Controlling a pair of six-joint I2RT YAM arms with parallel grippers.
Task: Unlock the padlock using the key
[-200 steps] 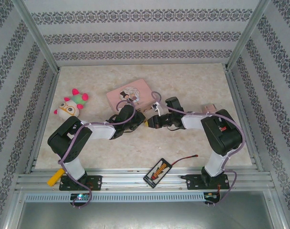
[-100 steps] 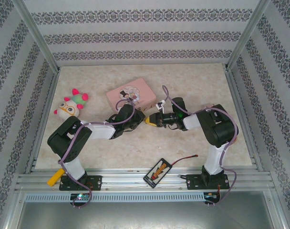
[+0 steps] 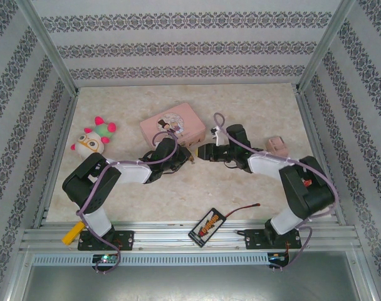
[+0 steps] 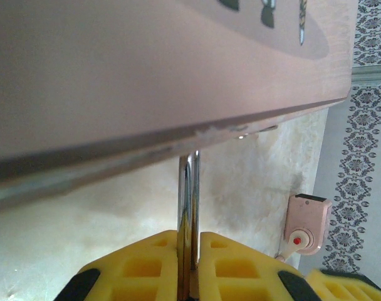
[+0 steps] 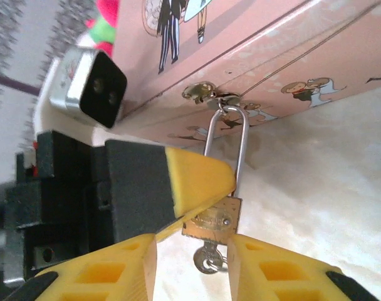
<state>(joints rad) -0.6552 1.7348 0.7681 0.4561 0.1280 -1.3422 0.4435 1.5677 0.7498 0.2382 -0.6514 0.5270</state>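
The brass padlock [image 5: 213,217] hangs by its silver shackle [image 5: 240,144] from the clasp [image 5: 223,101] of the pink tin [image 3: 173,122]. The small grey key [image 5: 206,258] sticks out of the padlock's underside. My left gripper [image 4: 189,235] is shut on the shackle [image 4: 189,188], and one of its yellow fingers [image 5: 197,175] shows against the padlock in the right wrist view. My right gripper [image 5: 192,246] is open, with its jaws either side of the key and not touching it. From above, the left gripper [image 3: 185,155] and right gripper [image 3: 202,152] meet in front of the tin.
A plush toy [image 3: 93,138] lies left of the tin. A small pink box [image 3: 277,144] sits to the right. A phone-like card [image 3: 206,227] with a red wire [image 3: 244,209] lies near the front edge. A yellow piece [image 3: 71,233] rests by the left base.
My right gripper has opened off the key and drawn back slightly to the right, its elbow swinging right. The left gripper has kept its hold on the padlock.
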